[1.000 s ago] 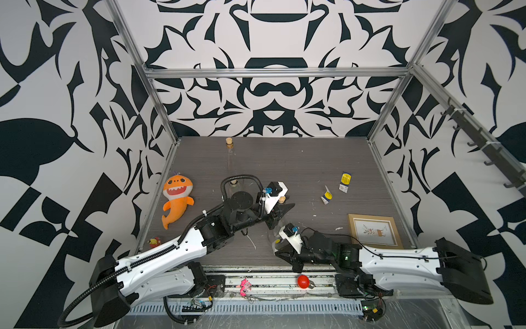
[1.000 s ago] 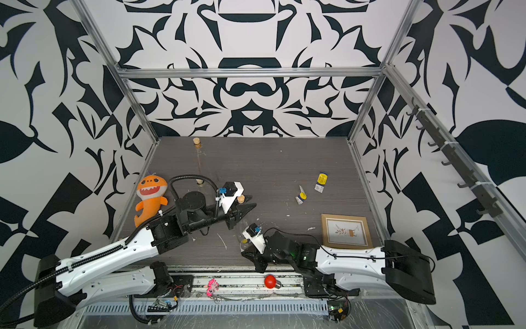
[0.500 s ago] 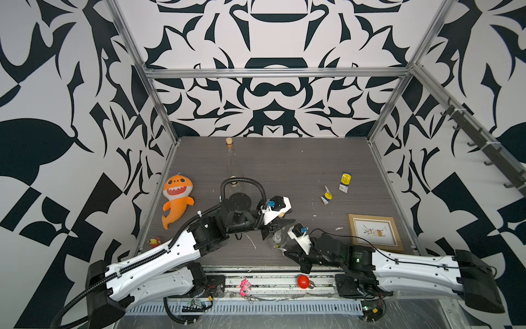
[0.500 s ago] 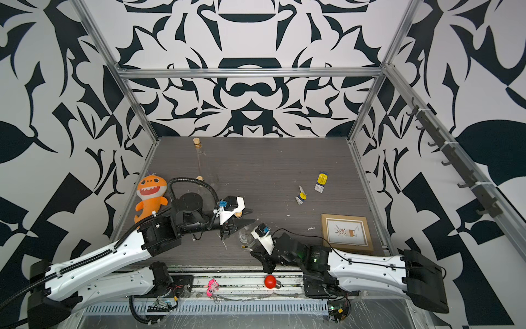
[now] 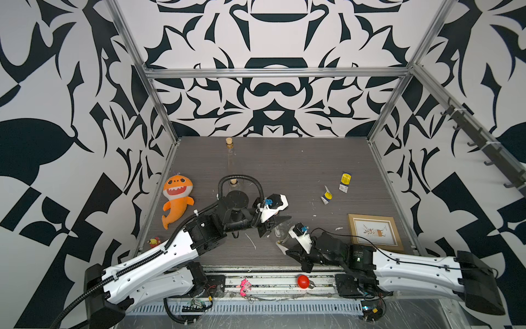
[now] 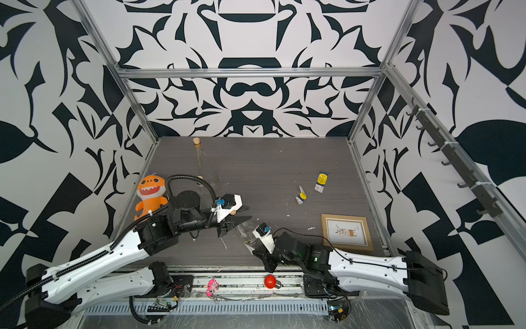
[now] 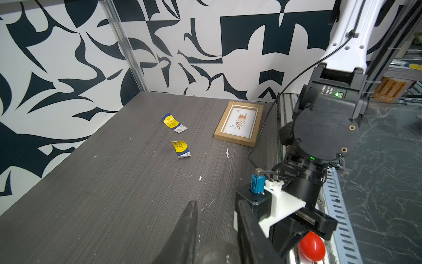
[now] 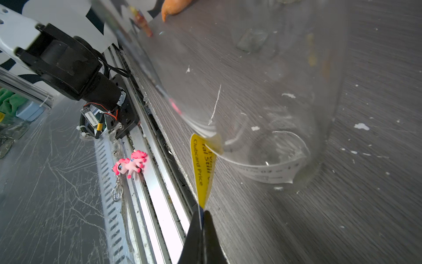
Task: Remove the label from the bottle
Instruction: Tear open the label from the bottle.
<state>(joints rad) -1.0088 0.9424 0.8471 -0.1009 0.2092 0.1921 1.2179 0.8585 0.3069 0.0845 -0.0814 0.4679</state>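
left gripper [image 5: 275, 225]: fingers drawn in narrow on the bottle [image 5: 281, 232], one finger on each side of its clear wall
bottle [image 8: 262, 91]: clear and tilted, held between the left fingers with its base end nearest the right fingertips; whether the base touched the table [image 5: 299, 171] could not be told; in the left wrist view only a blurred grey curve showed between the fingers [image 7: 187, 228]
right gripper [image 8: 202, 214]: fingertips pressed together, pinching the lower tip of the label [image 8: 202, 164]
label: yellow with black print, stretched from the right fingertips up to the bottle's wall; its yellow end was peeled free, its white printed part lay along the wall near the base
table: grey wood grain under both pairs of fingers, flecked with white paper scraps
far sticker [image 5: 345, 179]: yellow and blue, well beyond the right fingertips
near sticker [image 5: 326, 196]: curled, between the far sticker and the fingers, apart from both
picture frame [image 5: 375, 233]: flat on the table, behind the right fingers, beside the right arm
pony keychain [image 8: 131, 164]: pink, in the rail off the table edge, to one side of the right fingertips
red bulb [image 5: 303, 281]: on the rail, near the right gripper's body
shark plush [image 5: 177, 196]: orange, well apart from both pairs of fingers
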